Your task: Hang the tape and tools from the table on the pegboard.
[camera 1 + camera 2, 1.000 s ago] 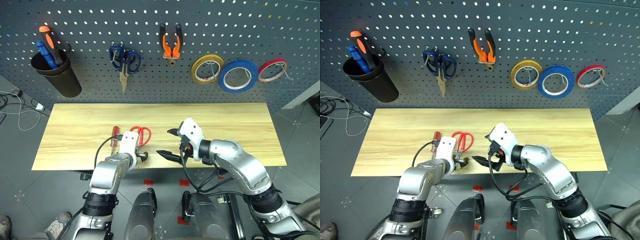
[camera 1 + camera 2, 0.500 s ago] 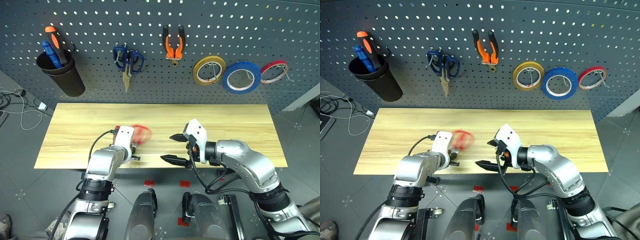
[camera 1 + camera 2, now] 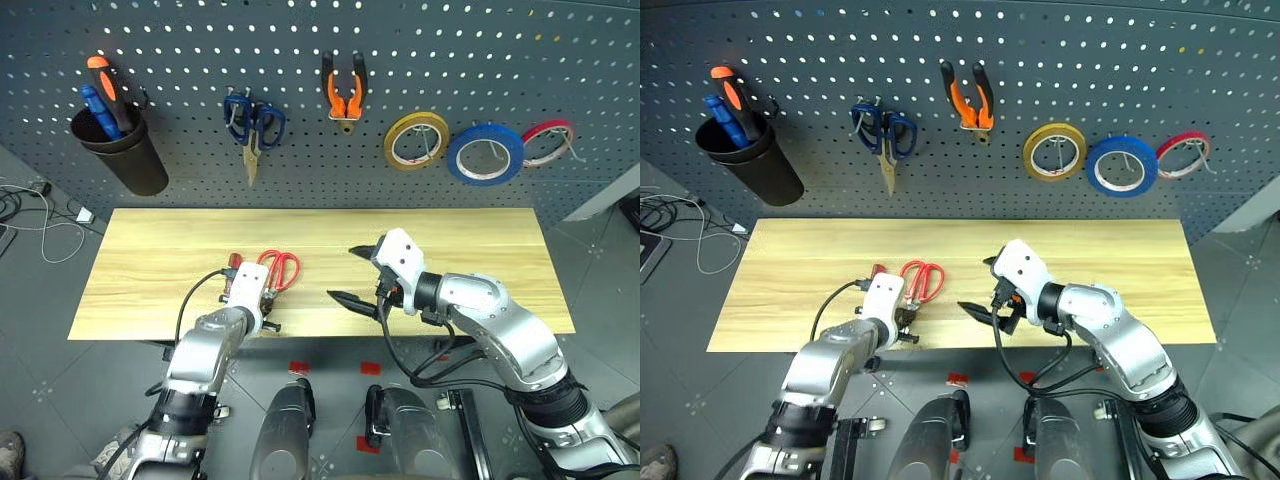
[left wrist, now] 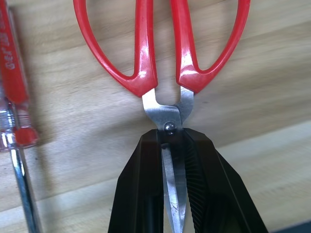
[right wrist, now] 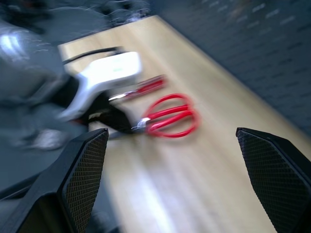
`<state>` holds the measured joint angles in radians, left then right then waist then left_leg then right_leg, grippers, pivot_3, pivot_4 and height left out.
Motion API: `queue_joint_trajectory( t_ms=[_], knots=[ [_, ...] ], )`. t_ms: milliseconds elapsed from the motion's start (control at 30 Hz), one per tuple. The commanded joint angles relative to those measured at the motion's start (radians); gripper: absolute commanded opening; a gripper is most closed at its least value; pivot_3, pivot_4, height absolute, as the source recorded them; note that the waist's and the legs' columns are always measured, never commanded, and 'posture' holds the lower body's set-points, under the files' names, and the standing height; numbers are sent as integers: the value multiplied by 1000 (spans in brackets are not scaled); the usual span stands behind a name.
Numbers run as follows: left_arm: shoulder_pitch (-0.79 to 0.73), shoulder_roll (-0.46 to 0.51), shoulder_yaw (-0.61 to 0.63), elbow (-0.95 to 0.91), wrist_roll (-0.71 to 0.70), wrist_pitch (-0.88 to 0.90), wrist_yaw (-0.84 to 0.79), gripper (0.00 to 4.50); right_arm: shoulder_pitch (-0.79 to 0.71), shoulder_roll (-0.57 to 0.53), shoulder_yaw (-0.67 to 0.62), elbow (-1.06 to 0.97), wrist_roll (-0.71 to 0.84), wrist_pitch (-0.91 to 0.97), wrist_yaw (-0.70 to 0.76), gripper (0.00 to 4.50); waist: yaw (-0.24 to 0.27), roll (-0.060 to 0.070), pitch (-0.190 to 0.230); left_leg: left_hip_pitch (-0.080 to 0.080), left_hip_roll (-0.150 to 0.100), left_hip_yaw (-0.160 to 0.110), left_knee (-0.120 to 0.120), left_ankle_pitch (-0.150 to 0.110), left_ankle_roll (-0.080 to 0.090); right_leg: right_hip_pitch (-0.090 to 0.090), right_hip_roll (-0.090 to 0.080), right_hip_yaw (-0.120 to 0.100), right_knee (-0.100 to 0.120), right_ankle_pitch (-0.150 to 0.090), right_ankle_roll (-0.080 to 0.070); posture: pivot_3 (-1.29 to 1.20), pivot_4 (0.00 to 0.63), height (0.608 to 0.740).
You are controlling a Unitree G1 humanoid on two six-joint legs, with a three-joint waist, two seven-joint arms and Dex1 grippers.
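Red-handled scissors (image 3: 282, 270) lie on the table (image 3: 450, 235) near its front edge. My left gripper (image 4: 172, 141) is shut on their blades just behind the pivot, with the red handles (image 4: 146, 58) pointing away from it. The red-handled screwdriver (image 4: 12, 82) lies beside the scissors on their left. My right gripper (image 3: 345, 273) hovers open to the right of the scissors, holding nothing. On the pegboard (image 3: 180, 60) hang the blue tape (image 3: 485, 153) and the orange-and-black pliers (image 3: 343, 90).
A yellow roll (image 3: 416, 140) and a thin red roll (image 3: 547, 142) flank the blue tape. Blue-handled scissors (image 3: 252, 120) hang left of the pliers. A black cup (image 3: 125, 150) at far left holds orange and blue screwdrivers. Cables lie on the floor at left.
My left gripper has shut on the scissors' blades; the scissors jerked briefly and are still again. My right gripper has risen a little and stays open.
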<state>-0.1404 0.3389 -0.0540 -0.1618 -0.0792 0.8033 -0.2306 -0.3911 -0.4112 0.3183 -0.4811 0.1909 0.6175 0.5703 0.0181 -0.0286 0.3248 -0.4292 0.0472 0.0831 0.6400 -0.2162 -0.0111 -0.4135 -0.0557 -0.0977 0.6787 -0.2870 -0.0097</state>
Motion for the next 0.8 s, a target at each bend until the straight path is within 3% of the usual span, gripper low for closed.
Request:
queue_joint_trajectory(
  t_ms=[33,200,300,500,800],
  knots=[
    [91,30,-2,-134,60,-171,20,307,20,17,14,-103,-59,-59,-57,4500,0,0,0,0,0,0,0,0,0,0,0,0,0,0,0,-36,301,740],
    [206,56,54,-262,143,-439,84,307,26,32,14,-167,-93,-73,-84,4500,-11,-1,0,-2,0,0,0,0,0,-2,0,0,-1,0,0,-44,303,740],
    [216,55,123,-315,162,-481,121,307,24,66,-30,-181,-74,-70,-110,4500,-11,-1,0,-2,0,0,0,-2,4,-2,0,0,0,-2,4,-35,299,740],
    [132,91,194,-363,180,-541,107,307,16,85,-75,-153,-69,-98,-106,4500,-10,-1,0,-3,0,0,1,-2,4,-2,0,-1,0,-2,5,-14,289,740],
    [-50,107,172,-268,209,-586,90,307,-19,108,-80,-96,-75,-142,-95,4500,-12,-1,0,-3,0,0,1,0,1,-2,1,-1,1,0,0,-11,281,740]
  ],
)
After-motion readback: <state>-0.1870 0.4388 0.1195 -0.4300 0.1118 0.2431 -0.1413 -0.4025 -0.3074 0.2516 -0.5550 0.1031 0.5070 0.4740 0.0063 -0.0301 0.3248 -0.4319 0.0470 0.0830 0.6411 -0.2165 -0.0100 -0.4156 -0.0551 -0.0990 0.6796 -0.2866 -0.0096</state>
